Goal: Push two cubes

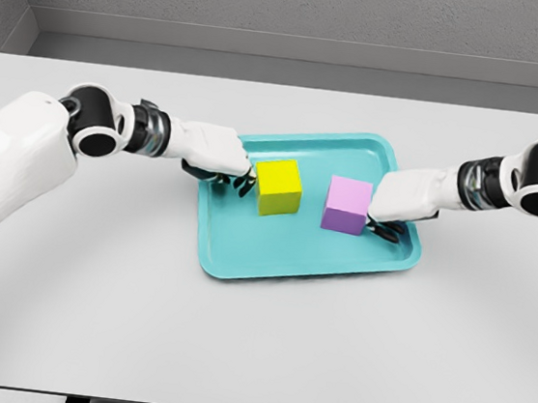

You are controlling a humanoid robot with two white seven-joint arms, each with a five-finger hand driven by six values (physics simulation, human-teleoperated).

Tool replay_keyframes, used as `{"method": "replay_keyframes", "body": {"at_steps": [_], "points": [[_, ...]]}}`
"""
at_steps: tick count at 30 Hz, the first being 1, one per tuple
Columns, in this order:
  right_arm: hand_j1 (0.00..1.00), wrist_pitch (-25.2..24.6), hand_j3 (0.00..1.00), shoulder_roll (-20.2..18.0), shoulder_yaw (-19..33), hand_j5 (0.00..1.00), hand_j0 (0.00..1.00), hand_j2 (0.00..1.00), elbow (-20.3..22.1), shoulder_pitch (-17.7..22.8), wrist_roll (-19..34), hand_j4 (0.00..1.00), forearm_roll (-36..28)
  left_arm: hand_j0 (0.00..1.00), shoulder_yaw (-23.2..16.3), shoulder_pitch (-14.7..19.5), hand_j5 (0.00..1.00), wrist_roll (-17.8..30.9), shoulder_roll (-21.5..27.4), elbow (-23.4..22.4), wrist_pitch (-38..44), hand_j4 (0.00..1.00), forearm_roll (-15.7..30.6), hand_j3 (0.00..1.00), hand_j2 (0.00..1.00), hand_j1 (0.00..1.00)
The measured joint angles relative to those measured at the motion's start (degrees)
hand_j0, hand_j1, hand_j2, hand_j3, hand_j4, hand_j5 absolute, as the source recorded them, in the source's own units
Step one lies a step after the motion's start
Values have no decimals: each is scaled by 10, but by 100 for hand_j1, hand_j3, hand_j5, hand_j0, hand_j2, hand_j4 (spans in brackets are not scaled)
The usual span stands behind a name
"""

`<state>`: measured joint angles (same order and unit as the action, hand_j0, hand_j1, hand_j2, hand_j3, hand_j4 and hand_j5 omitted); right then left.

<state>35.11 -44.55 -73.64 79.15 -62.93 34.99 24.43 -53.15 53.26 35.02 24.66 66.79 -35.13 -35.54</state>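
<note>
Single head-mounted view, angled steeply down and forward over the desk (251,355) at moderate range. Both arms enter from the left and right sides; the far desk edge and back wall fill the top.

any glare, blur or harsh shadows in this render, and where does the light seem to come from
Head view: sharp throughout, no blur or glare; lighting is soft and even. The yellow cube and purple cube have brighter tops than fronts, suggesting overhead light. Only faint shadows lie on the teal tray, darkest under the left hand and right hand. The table looks evenly lit.
</note>
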Motion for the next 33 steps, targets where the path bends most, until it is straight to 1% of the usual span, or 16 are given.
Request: {"method": "replay_keyframes", "body": {"at_steps": [6,24,33], "points": [[15,0,15,2,-3,15,15,15,1,-1,0,15,0,49,2,0,49,0,-5,0,0,49,0,49,49,49],[15,0,15,25,-10,15,15,15,-6,-14,0,15,4,49,2,0,49,0,-14,-1,0,49,-4,49,49,49],[15,0,15,34,-10,15,15,15,-12,-19,0,15,14,49,7,2,49,0,-15,-37,0,49,-2,49,49,49]]}}
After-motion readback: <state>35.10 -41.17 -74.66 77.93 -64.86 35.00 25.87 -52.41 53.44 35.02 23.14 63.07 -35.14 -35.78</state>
